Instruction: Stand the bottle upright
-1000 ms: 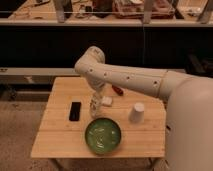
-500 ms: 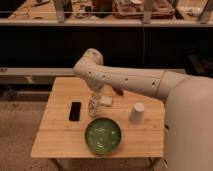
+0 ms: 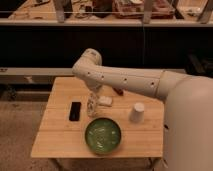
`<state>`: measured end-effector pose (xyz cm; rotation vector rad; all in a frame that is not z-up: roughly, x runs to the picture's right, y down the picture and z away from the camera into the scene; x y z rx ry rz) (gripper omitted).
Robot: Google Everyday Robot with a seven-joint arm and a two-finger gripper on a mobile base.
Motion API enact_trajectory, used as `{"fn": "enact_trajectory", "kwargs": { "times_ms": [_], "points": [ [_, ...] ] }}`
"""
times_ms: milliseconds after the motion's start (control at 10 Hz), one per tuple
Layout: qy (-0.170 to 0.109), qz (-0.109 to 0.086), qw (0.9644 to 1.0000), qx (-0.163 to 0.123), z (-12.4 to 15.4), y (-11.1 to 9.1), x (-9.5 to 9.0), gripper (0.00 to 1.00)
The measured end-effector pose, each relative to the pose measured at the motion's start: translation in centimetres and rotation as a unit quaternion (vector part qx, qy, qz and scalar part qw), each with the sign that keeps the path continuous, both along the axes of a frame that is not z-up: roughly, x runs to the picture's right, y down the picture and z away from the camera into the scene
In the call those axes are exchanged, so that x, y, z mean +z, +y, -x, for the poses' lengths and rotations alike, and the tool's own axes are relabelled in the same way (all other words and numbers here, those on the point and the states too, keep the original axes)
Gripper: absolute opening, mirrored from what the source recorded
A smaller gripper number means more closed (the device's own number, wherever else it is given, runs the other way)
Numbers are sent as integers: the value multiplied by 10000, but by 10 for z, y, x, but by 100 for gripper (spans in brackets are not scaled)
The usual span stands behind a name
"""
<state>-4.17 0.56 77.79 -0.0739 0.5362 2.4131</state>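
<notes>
Camera view: looks down from above onto small light wooden table (image 3: 60, 140), with white robot arm (image 3: 130, 80) reaching in from right.
Table edges: left and front edges in full sight; right edge partly hidden behind robot's white body (image 3: 187, 130); far edge runs below grey rail (image 3: 35, 71).
Floor: speckled grey floor (image 3: 17, 135) open to left of table.
Open room on table: bare wood along left side and at near left corner; bare strip also between bowl and right edge.
Dark green round bowl (image 3: 103, 135): sits at near middle of table, close to front edge.
Flat black phone-like slab (image 3: 75, 111): lies left of centre, apart from bowl.
White paper cup (image 3: 137, 112): stands upside down at right, apart from bowl.
Small flat white block (image 3: 105, 101): lies just right of gripper in view.
Small pale whitish gripper: above table's middle, just beyond bowl's far rim, between black slab and white block; looks roughly upright, slightly tilted.
Gripper (image 3: 93, 98): hangs straight down from arm's elbow, in the air above table.
Gripper state: cannot tell whether clenched or released.
</notes>
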Motion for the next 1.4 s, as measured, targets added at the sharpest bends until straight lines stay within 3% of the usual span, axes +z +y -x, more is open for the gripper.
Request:
{"fn": "enact_trajectory", "kwargs": {
  "times_ms": [100, 300, 600, 1000, 1200, 1400],
  "points": [
    [-3, 11, 10000, -28, 2, 1, -1, 50],
    [-42, 52, 10000, -62, 9, 4, -3, 60],
    [-79, 98, 9998, -146, 17, 8, -7, 60],
    [-274, 291, 9992, -57, 30, 13, -14, 60],
    [-384, 408, 9984, 53, 33, 13, -16, 60],
    [-633, 749, 9941, 459, 36, 15, -20, 60]
  ]
}}
